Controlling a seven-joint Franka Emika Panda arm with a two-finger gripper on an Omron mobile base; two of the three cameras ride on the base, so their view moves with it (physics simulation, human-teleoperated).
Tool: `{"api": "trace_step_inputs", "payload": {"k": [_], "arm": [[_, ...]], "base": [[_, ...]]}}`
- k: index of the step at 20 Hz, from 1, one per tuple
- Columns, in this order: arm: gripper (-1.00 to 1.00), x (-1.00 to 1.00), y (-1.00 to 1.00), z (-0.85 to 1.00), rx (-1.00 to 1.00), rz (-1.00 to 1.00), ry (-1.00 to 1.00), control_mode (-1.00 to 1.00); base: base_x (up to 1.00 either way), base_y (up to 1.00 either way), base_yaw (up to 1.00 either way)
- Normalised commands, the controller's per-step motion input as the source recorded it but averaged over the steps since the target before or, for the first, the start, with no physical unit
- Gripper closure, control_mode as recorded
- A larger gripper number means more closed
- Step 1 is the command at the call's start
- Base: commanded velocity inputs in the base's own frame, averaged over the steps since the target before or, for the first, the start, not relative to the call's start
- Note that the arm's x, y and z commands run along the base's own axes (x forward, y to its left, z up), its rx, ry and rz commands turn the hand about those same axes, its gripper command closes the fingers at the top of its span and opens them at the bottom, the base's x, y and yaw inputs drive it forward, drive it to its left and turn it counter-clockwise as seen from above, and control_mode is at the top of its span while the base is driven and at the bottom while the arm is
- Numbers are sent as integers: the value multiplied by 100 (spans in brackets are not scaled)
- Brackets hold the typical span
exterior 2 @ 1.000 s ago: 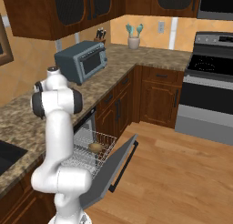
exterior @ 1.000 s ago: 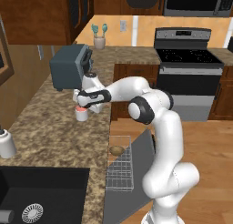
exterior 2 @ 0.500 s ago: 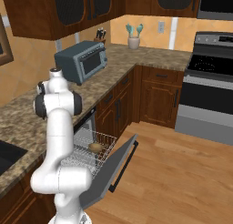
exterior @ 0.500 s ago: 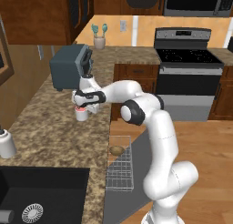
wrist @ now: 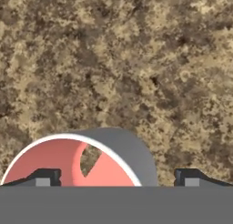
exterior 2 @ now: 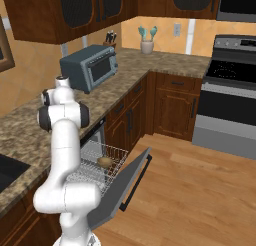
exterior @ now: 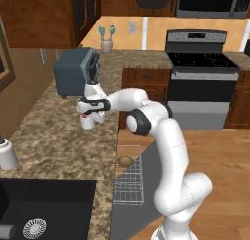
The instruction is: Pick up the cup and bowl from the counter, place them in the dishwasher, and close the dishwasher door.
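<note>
A home kitchen is showing here, rendered rather than filmed. A speckled brown granite counter (exterior: 58,141) is running in an L over reddish-brown wooden cabinets (exterior 2: 175,105), with more dark cabinets hanging above. A steel-and-black stove (exterior: 200,83) is standing against the far wall under a microwave (exterior: 210,2). A grey-blue toaster oven (exterior 2: 90,67) is sitting on the worktop, and a beige pot of teal utensils (exterior: 106,39) is waiting by the orange backsplash. A black sink (exterior: 44,210) is lying sunk into the counter. An under-counter dishwasher (exterior 2: 100,165) is standing open, its wire rack pulled out over a wood-plank floor (exterior 2: 200,190).
</note>
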Motion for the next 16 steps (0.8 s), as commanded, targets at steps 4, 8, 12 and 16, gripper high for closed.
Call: {"api": "trace_step_inputs", "payload": {"k": [4, 8, 12, 16], "arm": [[100, 0, 0, -45, -1, -5, 9, -100], [100, 0, 0, -18, -1, -2, 3, -100], [100, -19, 0, 0, 0, 0, 0, -100], [100, -91, -19, 0, 0, 0, 0, -100]], "base": [[0, 0, 0], [0, 0, 0], [0, 0, 0], [0, 0, 0]]}}
